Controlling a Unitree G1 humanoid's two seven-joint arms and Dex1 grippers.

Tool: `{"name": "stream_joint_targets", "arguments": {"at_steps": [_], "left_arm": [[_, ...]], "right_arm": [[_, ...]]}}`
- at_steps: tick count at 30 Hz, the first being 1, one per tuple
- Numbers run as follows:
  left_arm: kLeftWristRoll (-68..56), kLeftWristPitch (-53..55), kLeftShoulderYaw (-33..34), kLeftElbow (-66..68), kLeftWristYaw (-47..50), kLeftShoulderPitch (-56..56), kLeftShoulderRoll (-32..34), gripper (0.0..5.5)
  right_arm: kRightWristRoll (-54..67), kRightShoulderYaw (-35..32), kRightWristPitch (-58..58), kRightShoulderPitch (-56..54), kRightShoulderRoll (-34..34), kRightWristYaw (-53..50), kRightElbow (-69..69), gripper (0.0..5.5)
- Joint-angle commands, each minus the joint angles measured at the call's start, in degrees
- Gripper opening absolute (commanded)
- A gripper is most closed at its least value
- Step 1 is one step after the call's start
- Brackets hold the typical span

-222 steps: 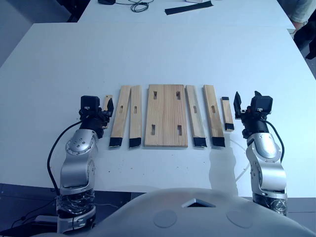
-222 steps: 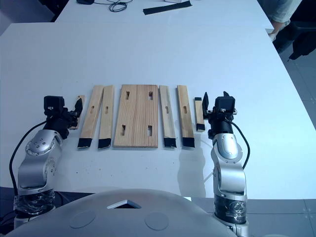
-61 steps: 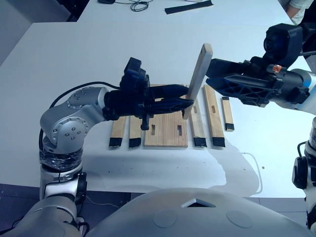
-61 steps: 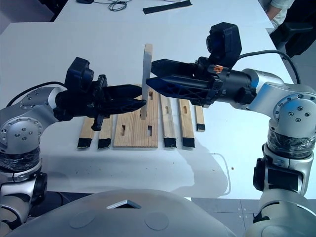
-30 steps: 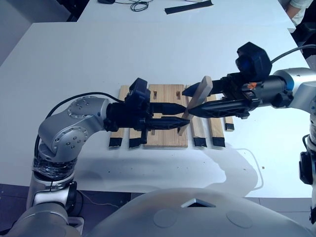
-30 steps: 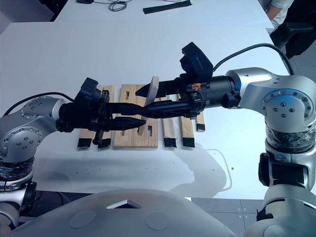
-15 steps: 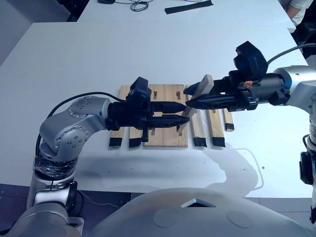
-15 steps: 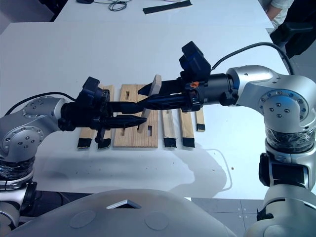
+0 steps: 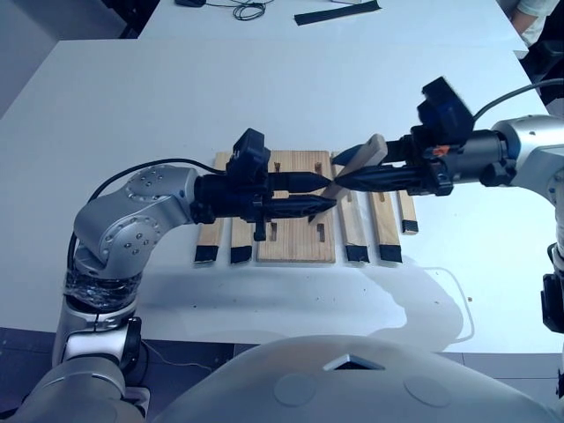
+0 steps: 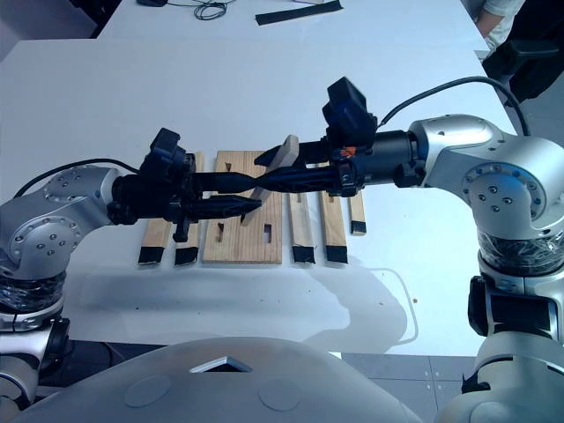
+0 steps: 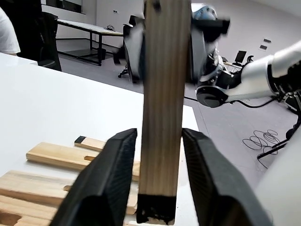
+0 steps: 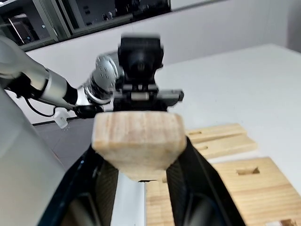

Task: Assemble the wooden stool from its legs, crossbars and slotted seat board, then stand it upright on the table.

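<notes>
Stereo overhead (wrists opposed, sharing leg (image 11: 162, 117))

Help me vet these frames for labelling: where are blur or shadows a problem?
Left wrist view: leg clear, right gripper behind it smeared. Right wrist view: left gripper beyond the leg blurred. Left eye view: faint shadow on the table, nothing hidden.

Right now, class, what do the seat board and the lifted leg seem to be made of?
Seat board: pale, unvarnished-looking wood, perhaps pine; lengthwise grain streaks, matte face.
Lifted leg: same light wood, grain along it; black end, maybe paint or tape, unclear.
</notes>
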Motion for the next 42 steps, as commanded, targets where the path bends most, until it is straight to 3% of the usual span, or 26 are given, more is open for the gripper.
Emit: {"name": "stream_joint_targets", "arguments": {"at_steps": [1, 7, 10, 17, 42], "left_arm": [[10.3, -3.5, -2.5, 3.7, 3.0, 0.3, 2.6, 2.46], [13.4, -7.6, 0.0, 3.6, 1.2, 5.9, 4.2, 2.63], [13.8, -8.6, 1.0, 2.6, 2.6, 8.1, 3.6, 2.63], [13.9, -9.3, 1.5, -0.2, 6.2, 11.4, 1.5, 2.63], [11.4, -7.9, 2.6, -2.6, 7.3, 11.6, 1.0, 2.63]], "right_arm": [[-2.9, 0.2, -1.7, -0.3, -1.1, 2.3, -0.1, 1.31], [-19.5, 1.6, -14.6, 0.1, -8.9, 10.4, 5.4, 1.31], [-30.9, 3.7, -26.8, 2.4, -12.4, 14.8, 11.2, 1.31], [-43.5, 6.5, -44.9, 3.7, -9.5, 17.9, 23.8, 1.31], [-47.0, 6.3, -50.8, 11.1, -3.8, 18.9, 28.8, 1.31]]}}
